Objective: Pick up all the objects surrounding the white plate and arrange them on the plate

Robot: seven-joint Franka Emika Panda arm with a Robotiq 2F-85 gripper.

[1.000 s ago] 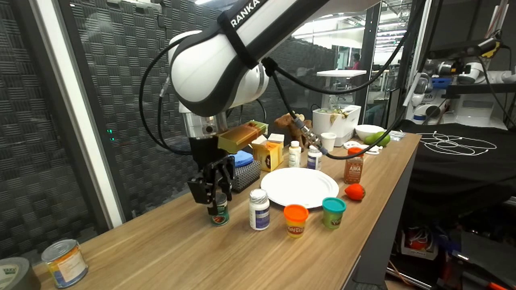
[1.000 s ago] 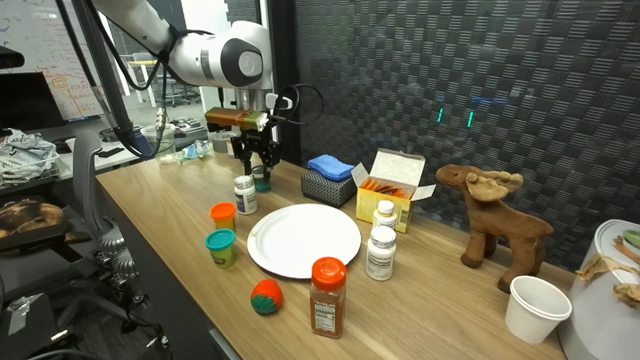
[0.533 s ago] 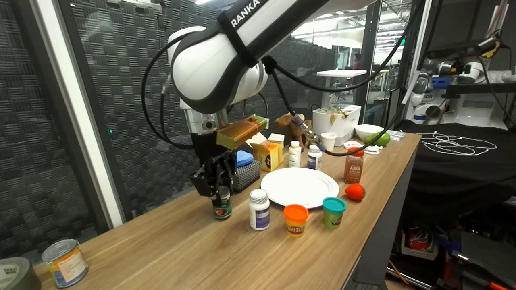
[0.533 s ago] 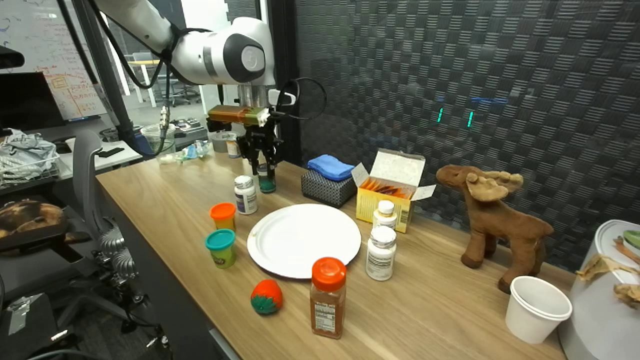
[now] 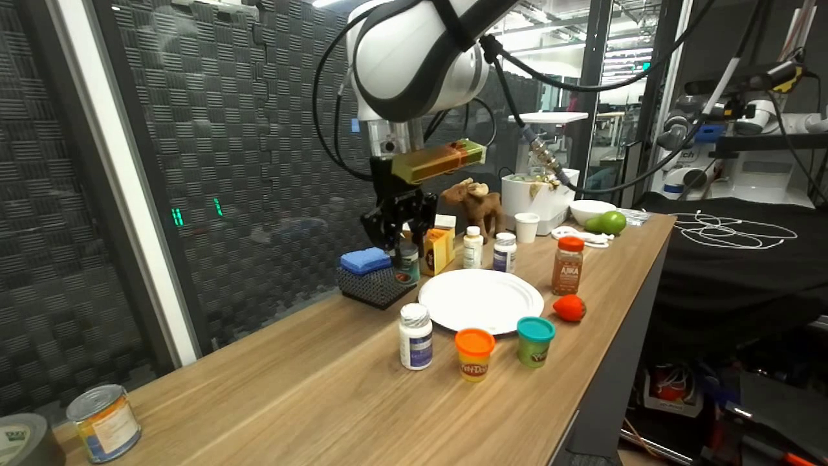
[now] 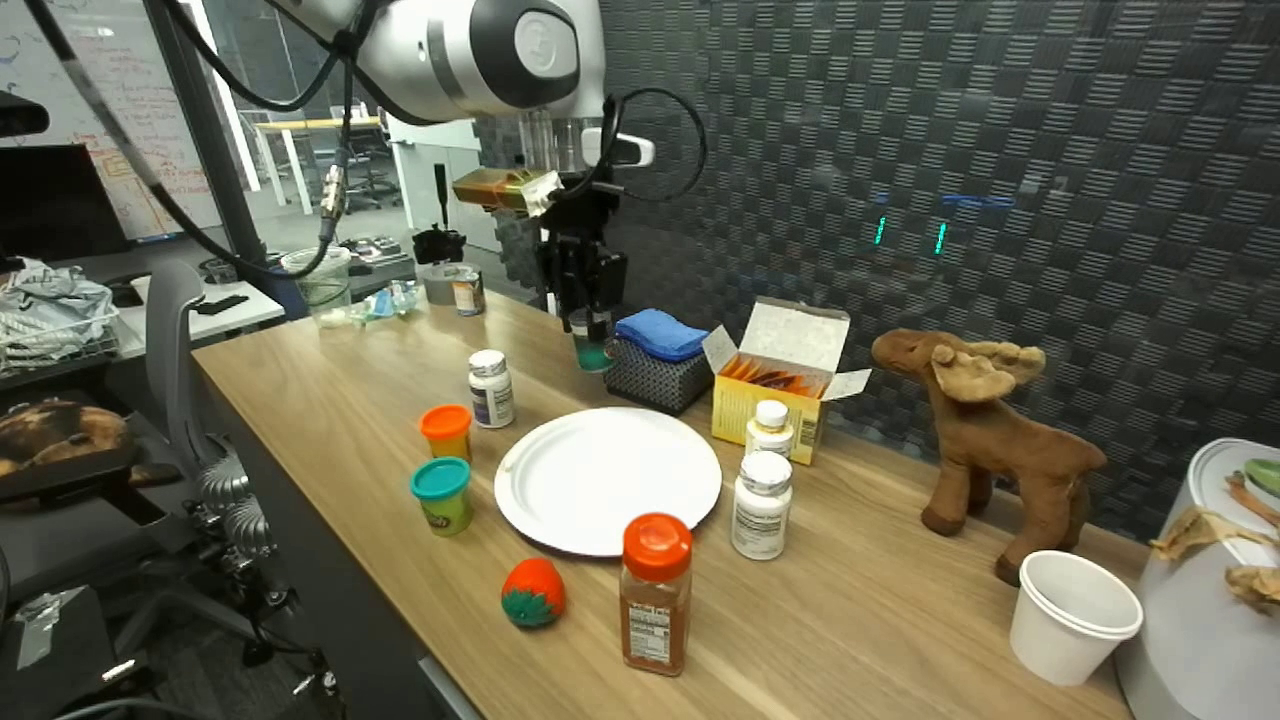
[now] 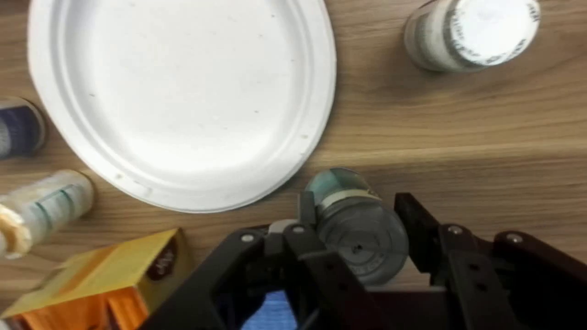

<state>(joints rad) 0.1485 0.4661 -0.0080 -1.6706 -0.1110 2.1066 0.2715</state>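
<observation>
My gripper (image 5: 407, 251) is shut on a small green jar with a grey lid (image 7: 362, 243), held just above the table beside the plate. The jar also shows in both exterior views (image 5: 407, 265) (image 6: 593, 354). The white plate (image 6: 608, 480) lies bare. Around it stand a white bottle with a purple label (image 5: 416, 342), an orange-lidded Play-Doh tub (image 5: 474, 356), a teal-lidded tub (image 5: 535, 343), a red toy strawberry (image 6: 533, 593), an orange-capped spice bottle (image 6: 656, 600), a white supplement bottle (image 6: 761, 508) and a smaller white bottle (image 5: 473, 247).
A dark mesh box with a blue cloth (image 6: 657, 370) stands close by the held jar. A yellow open carton (image 6: 775, 390), a toy moose (image 6: 1010, 440) and a white cup (image 6: 1070, 620) stand along the back. A can (image 5: 105, 424) sits far off.
My gripper has lifted the green jar off the table and carried it toward the mesh box and the plate's rim. The other objects have not moved.
</observation>
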